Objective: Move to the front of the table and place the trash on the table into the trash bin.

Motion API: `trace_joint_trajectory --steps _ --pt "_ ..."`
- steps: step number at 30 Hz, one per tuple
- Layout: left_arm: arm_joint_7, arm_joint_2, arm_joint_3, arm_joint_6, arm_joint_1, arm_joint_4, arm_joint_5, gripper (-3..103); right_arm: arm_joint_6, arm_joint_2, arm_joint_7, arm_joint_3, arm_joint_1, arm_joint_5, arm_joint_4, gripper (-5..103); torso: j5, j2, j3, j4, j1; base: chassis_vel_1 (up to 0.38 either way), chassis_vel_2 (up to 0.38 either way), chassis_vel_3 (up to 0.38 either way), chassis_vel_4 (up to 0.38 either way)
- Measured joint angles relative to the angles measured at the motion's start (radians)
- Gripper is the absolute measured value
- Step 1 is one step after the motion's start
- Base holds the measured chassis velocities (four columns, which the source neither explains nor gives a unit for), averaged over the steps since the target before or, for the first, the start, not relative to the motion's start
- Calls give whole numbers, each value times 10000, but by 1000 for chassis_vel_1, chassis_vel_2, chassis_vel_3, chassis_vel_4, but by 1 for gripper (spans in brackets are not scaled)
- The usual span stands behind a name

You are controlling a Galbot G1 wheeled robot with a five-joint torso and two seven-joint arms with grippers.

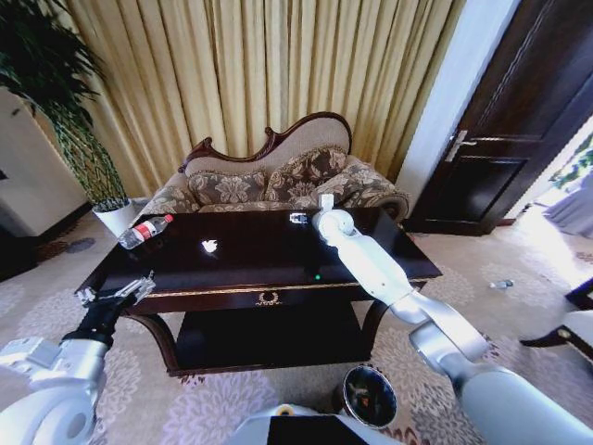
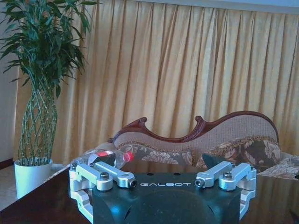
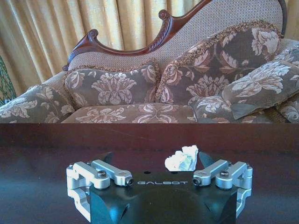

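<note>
Between right gripper's (image 3: 161, 164) wide-spread fingers sits a white scrap (image 3: 182, 158); left gripper (image 2: 159, 169) likewise wide.

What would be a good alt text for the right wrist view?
The right end effector, open, sits low over the dark table with a crumpled white scrap just ahead between its fingertips. Behind the table stands a patterned sofa before gold curtains.

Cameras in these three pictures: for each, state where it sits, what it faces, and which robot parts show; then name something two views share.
Head view: high, looking down at the table; both arms show.
Left wrist view: behind the left gripper, facing the bottle and sofa.
Right wrist view: behind the right gripper, facing a white scrap.
Shared: sofa, all views.
</note>
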Motion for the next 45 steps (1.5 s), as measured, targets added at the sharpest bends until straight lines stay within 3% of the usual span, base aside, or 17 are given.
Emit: trace_joint_trajectory --steps 15,16,18,20,21,25,29,32,36,41,45 --pt "8 14 -10 -34 -17 2 1 100 380 294 -244 -80 -42 -688 -525 103 1 1 0 -1 0 0 0 0 0" --pt "8 18 -10 -36 -27 2 0 100 460 277 -344 -146 -69 -926 -554 95 0 1 0 0 0 0 0 0 0" --pt "8 19 -8 -37 -30 2 0 100 514 245 -467 -190 -102 -1110 -572 95 1 0 0 0 0 0 0 0 0" --pt "9 21 -1 -39 -38 2 -1 100 558 205 -570 -218 -165 -1244 -574 84 0 0 0 0 0 0 0 0 0" --pt "9 21 -1 -39 -38 2 -1 100 558 205 -570 -218 -165 -1244 -574 84 0 0 0 0 0 0 0 0 0" --pt "11 25 40 -41 -56 4 -1 100 737 158 -592 -281 -279 -1386 -569 62 1 0 0 -1 0 0 0 0 0" --pt "11 25 50 -47 -60 8 1 100 768 133 -589 -291 -287 -1418 -562 57 1 0 0 -1 0 0 0 0 0" --pt "10 23 52 -72 -70 29 10 100 838 70 -535 -299 -320 -1419 -465 41 1 0 0 0 0 0 0 0 0" --pt "10 22 74 -89 -74 43 24 100 882 24 -454 -302 -354 -1408 -320 30 1 0 0 -1 0 0 0 0 0" --pt "8 40 186 -99 -171 66 49 100 983 -119 -210 -345 -453 -1490 232 3 1 1 0 2 0 0 0 0 0" --pt "0 84 199 -100 -236 93 -7 100 1063 -381 -150 -414 -664 -1993 818 1 1 0 0 1 0 0 0 0 0"
